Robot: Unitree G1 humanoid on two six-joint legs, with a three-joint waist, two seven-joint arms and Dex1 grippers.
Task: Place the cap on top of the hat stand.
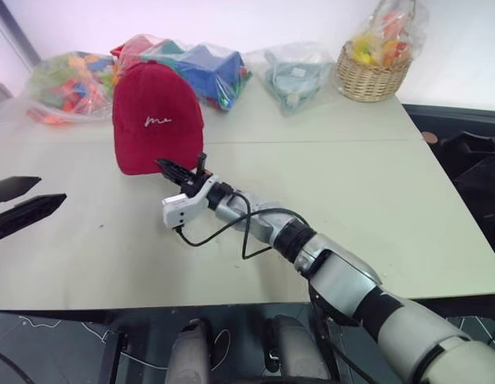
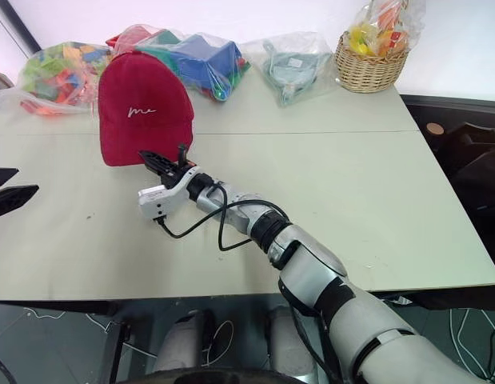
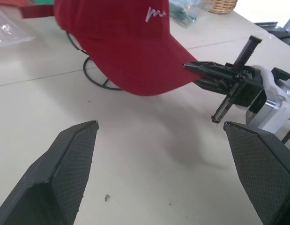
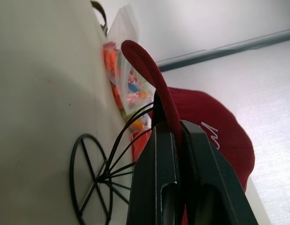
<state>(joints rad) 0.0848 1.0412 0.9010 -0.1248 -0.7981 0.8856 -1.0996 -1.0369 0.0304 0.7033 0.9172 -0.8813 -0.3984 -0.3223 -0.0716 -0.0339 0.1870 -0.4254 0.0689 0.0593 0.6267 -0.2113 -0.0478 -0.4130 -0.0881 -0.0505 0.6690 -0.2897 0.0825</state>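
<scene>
Now the right claw (image 1: 169, 167) is clamped on the brim of the cap (image 1: 155, 112), which sits over the hat stand (image 3: 95, 77) just ahead; the left claw (image 3: 159, 173) gapes wide, empty, beside it above the table (image 1: 351, 192).

one cap (image 1: 156, 112), one hat stand (image 3: 95, 77), one basket (image 1: 372, 78) (wicker), three bags (image 1: 293, 72).

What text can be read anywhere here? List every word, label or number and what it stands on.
"me": white script mark on the front of the cap, as best it reads; the exact letters are uncertain.
Bags and basket at the back of the table: no legible print.
</scene>
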